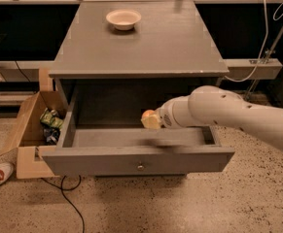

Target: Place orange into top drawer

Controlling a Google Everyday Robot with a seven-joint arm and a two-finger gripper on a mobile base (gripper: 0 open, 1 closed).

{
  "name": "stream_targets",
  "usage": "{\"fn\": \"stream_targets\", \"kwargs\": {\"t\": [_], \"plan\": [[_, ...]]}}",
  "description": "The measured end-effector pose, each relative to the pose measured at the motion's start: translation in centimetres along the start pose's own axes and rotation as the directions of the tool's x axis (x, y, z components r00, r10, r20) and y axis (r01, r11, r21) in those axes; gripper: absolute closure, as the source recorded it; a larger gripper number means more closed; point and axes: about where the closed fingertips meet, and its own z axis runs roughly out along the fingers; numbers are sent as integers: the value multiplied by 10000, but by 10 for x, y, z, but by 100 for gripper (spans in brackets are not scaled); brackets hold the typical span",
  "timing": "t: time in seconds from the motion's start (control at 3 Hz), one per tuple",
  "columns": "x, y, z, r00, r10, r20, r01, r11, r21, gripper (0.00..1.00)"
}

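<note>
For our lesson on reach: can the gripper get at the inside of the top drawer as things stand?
Likely yes: the top drawer stands open, and the gripper, holding the orange, hangs over its open inside.

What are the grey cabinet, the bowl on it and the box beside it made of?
Cabinet: probably wood, painted matte grey, flat boards. Bowl: smooth cream, ceramic or plastic, unclear. Box: brown cardboard, folded flaps. The tool is at the orange, over the open top drawer.
</note>
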Motion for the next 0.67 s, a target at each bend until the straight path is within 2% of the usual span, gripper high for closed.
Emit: {"fn": "stream_targets", "kwargs": {"t": [0.33,0.67], "plan": [[8,-21,22,10000,12,-85,-7,9984,567,100],[8,-36,46,9999,98,-36,-95,9978,662,85]]}}
